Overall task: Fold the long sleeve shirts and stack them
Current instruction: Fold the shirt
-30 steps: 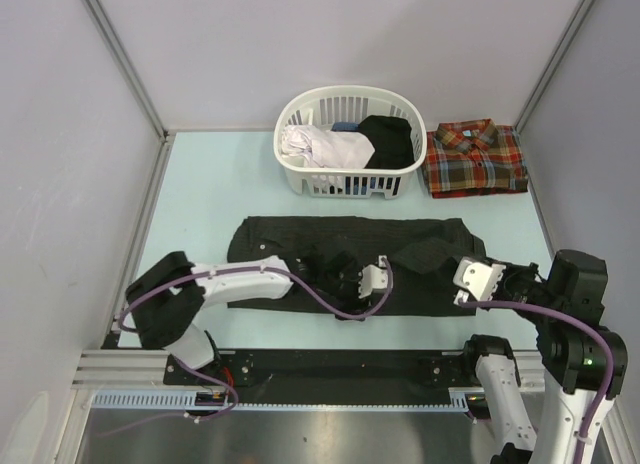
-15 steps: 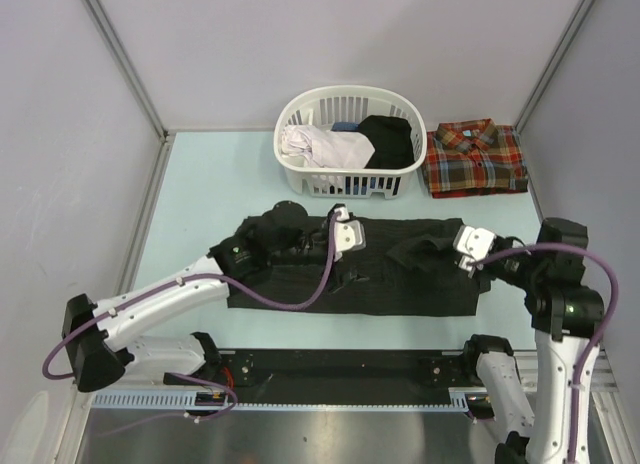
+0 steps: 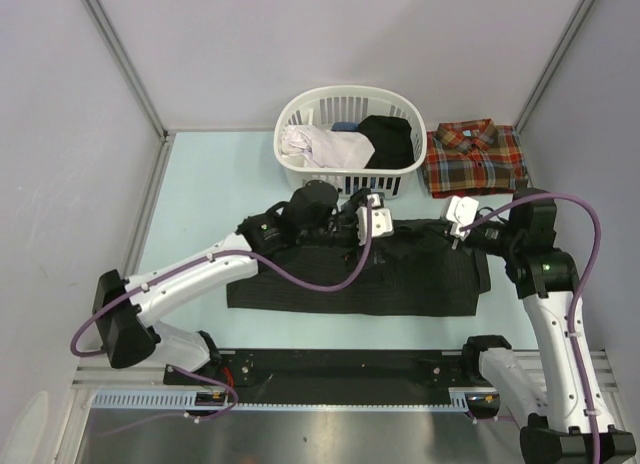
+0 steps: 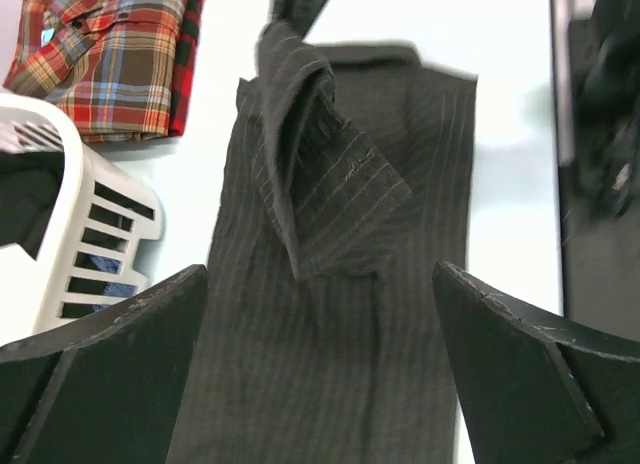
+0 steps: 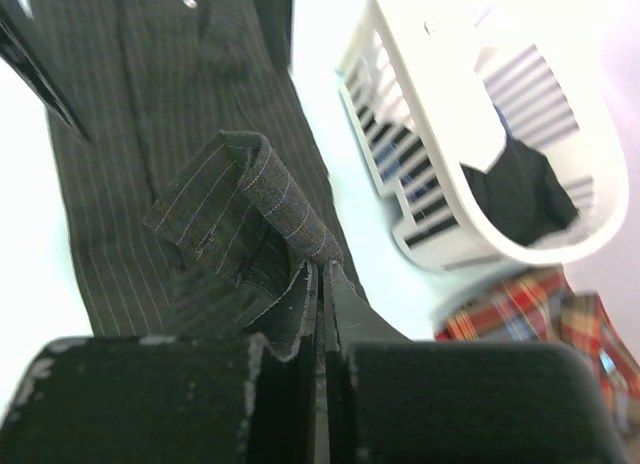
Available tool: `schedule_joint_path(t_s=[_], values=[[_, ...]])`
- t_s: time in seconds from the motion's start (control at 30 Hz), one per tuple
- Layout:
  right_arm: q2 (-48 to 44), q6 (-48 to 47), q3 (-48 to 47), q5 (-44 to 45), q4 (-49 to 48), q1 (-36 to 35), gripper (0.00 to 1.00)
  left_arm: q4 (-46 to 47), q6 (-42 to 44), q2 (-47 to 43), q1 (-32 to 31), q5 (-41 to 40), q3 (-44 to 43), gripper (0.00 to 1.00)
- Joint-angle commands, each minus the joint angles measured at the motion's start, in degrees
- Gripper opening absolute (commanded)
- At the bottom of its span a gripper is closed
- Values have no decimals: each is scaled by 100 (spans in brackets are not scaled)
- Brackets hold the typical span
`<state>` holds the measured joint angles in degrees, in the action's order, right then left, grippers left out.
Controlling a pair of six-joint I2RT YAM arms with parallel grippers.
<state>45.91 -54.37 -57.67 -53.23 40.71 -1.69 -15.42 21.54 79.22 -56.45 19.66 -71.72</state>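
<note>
The black pinstriped long sleeve shirt (image 3: 340,279) lies flat across the table's middle. My left gripper (image 3: 377,220) hovers over its far edge near the basket. Its jaws stand wide open with nothing between them, and the shirt (image 4: 330,324) shows below them. My right gripper (image 3: 456,213) is shut on a folded sleeve end of this shirt (image 5: 235,199), held up over the shirt's right part; the right gripper (image 5: 322,266) pinches the cloth at its tips. The plaid long sleeve shirt (image 3: 475,160) lies folded at the back right.
A white laundry basket (image 3: 300,179) with white, blue and black clothes stands at the back centre, close behind the left gripper. Grey walls close the table on three sides. The arms' base rail runs along the near edge.
My left gripper has swung from the shirt's near edge to its far edge and has opened. My right gripper has carried the sleeve end away from me and slightly left.
</note>
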Motion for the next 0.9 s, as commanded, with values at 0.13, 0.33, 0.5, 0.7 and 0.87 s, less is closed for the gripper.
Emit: schedule_joint_path(t_s=[0.13, 0.33, 0.5, 0.7, 0.87], values=[[120, 330, 98, -152, -792, -621, 0, -383, 1133, 453, -147, -68, -693, 99], [330, 489, 133, -21, -1232, -1017, 0, -365, 835, 691, -174, -331, -1027, 72], [717, 787, 89, 172, -1845, -1131, 0, -619, 45, 840, 98, -86, -1440, 3], [1016, 1419, -121, 1366, -2366, -1123, 66, -990, -2562, 1096, 993, 732, -1696, 0], [745, 1710, -96, 1940, -1876, -1096, 80, -831, -4621, 1096, 1382, 190, -1485, 0]])
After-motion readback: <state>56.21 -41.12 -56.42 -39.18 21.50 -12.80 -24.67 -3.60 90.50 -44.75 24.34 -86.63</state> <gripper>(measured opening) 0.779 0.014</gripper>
